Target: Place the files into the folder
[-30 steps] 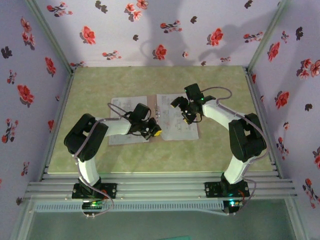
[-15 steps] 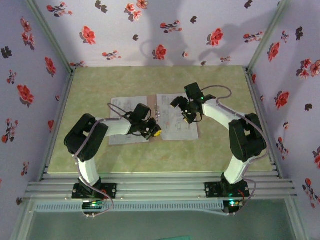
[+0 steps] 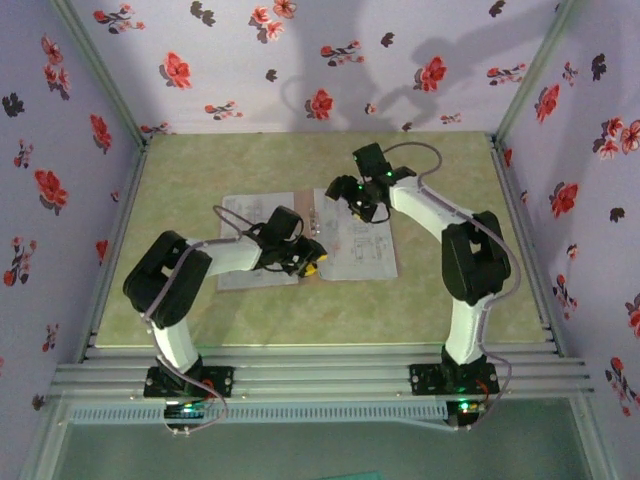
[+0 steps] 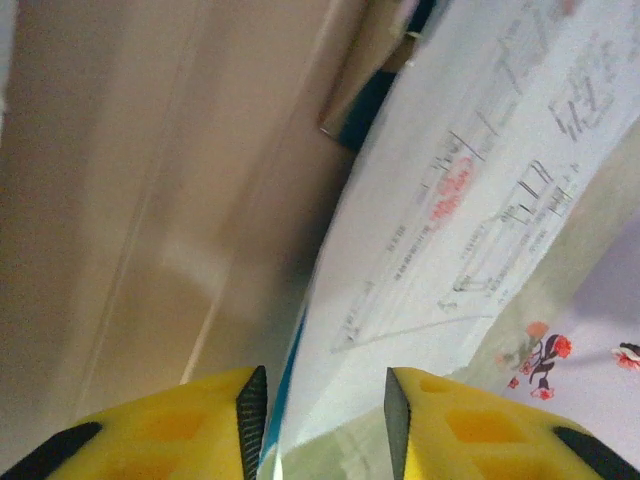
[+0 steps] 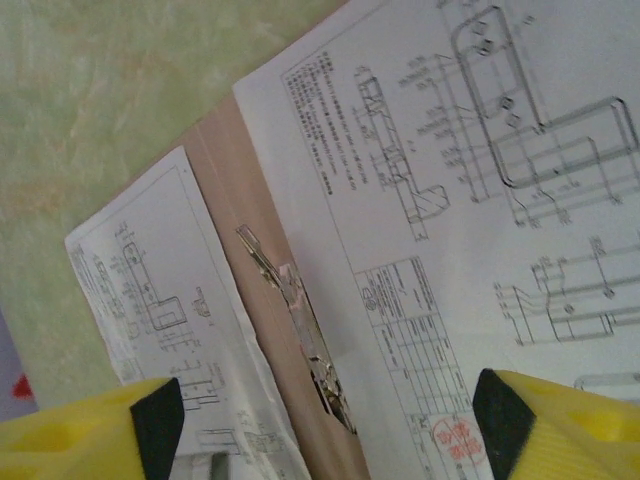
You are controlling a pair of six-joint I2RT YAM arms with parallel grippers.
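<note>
Tan card, flat and matte: that's the folder, lying open in the middle of the mottled green desk. You mostly just see its spine strip, because a thin white sheet covers each half. The left sheet and the right sheet are both rectangular and printed with fine dark line drawings and tiny text.

The right tool hangs over the far part of the right sheet, close to the spine. On its wrist cam the two yellow fingers sit far apart in the bottom corners, so it's wide open and gripping nothing. Below it the tan strip runs diagonally between the two sheets, with a crinkly, shiny metal clip lying along it. The right sheet has a table grid and a red stamp near its corner.

The left tool sits low at the near end of the spine. On its wrist cam the chunky yellow pads have a narrow gap between them. The edge of the right sheet runs up out of that gap, with a sliver of cyan-blue sheet along it. The pads don't look pressed onto the paper, so I'd call it partly open, straddling the edge rather than pinching it. Smooth tan card lies left of that edge, blurry up close.
</note>
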